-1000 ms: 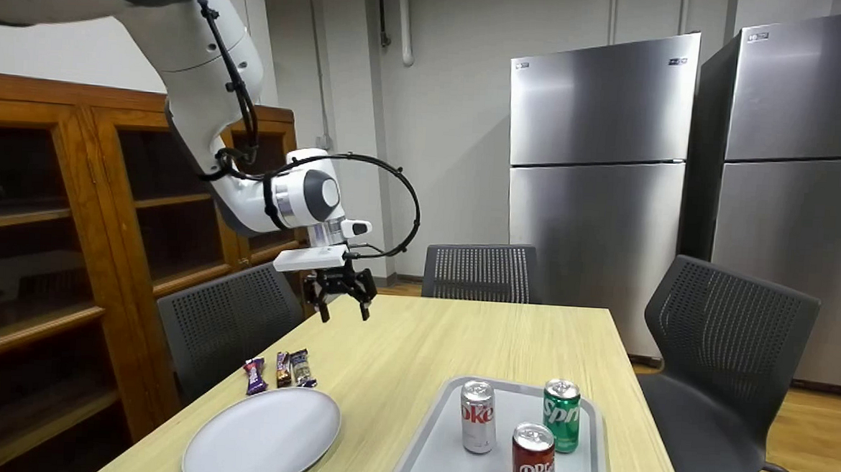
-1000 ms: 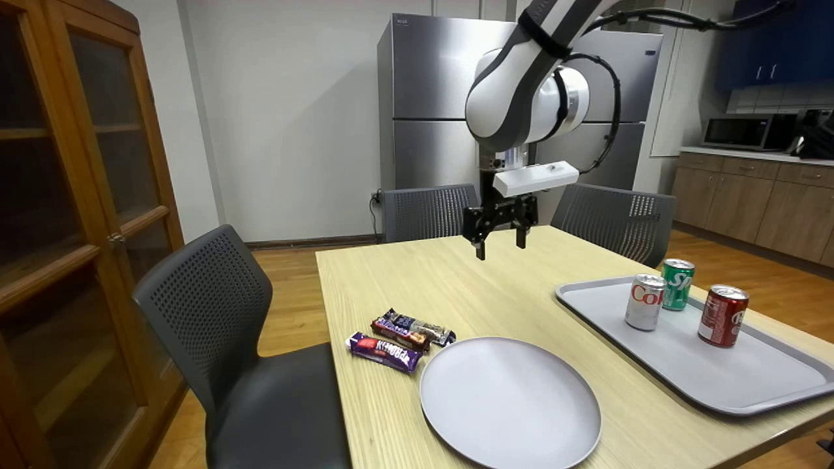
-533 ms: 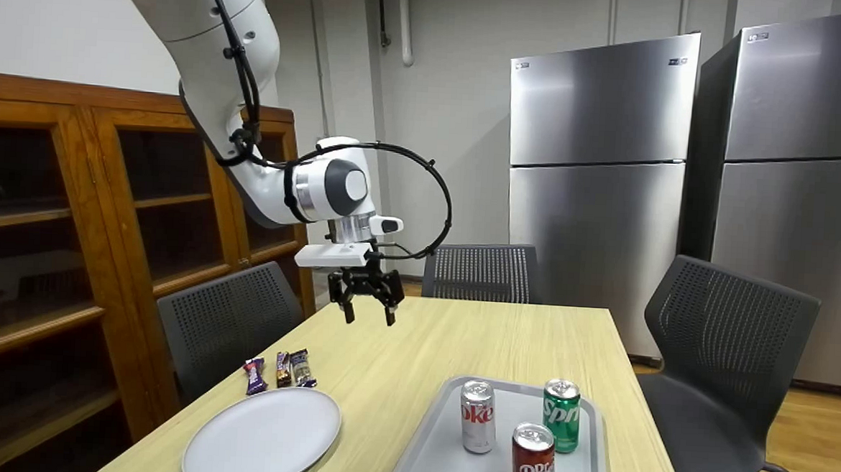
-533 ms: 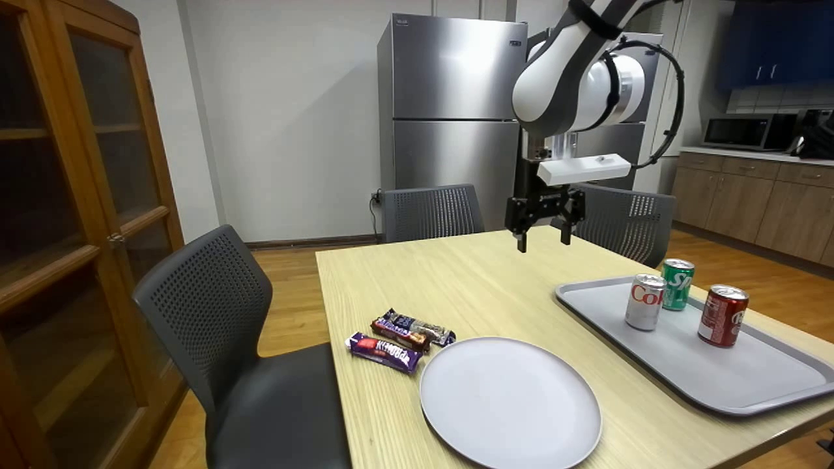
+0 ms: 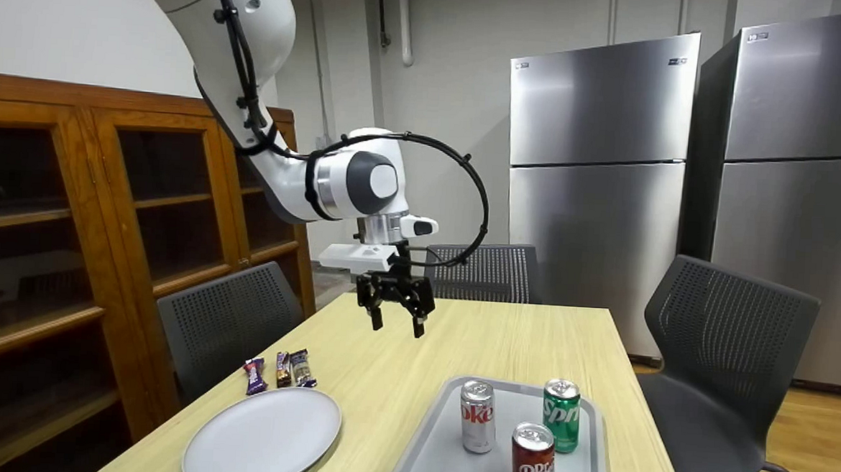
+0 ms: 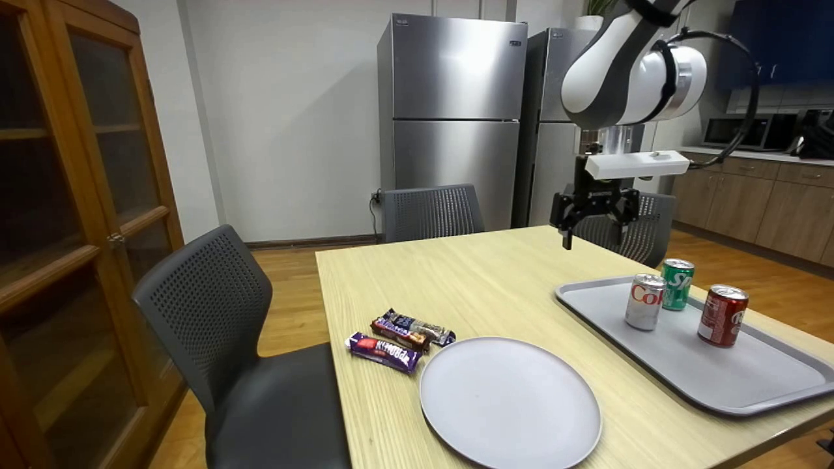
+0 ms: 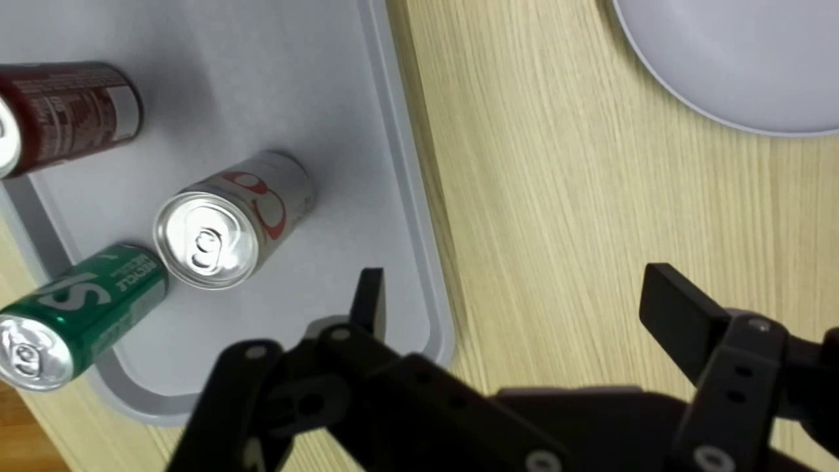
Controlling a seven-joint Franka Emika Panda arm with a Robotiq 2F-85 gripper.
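Note:
My gripper (image 5: 398, 325) hangs above the table with its jaws wide apart and nothing between them; in the wrist view the gripper (image 7: 514, 282) has one finger over the corner of the grey tray (image 7: 347, 216) and the other over bare wood. Nearest to it is a silver Coke can (image 6: 645, 303), upright on the tray. A green Sprite can (image 6: 677, 284) and a dark red Dr Pepper can (image 6: 722, 316) stand beside it. All three cans lie left of the jaws in the wrist view. The gripper touches nothing.
A round grey plate (image 6: 511, 404) lies on the table, with a purple bar (image 6: 384, 352), a brown bar (image 6: 401, 334) and a dark-silver bar (image 6: 430, 331) next to it. Dark chairs (image 5: 732, 339) surround the table. A wooden cabinet (image 5: 30, 259) and steel fridges (image 5: 596, 180) stand behind.
In both exterior views the arm and gripper have shifted to the right, coming closer to the tray of cans. The jaws have stayed apart. Cans, plate and bars have not moved.

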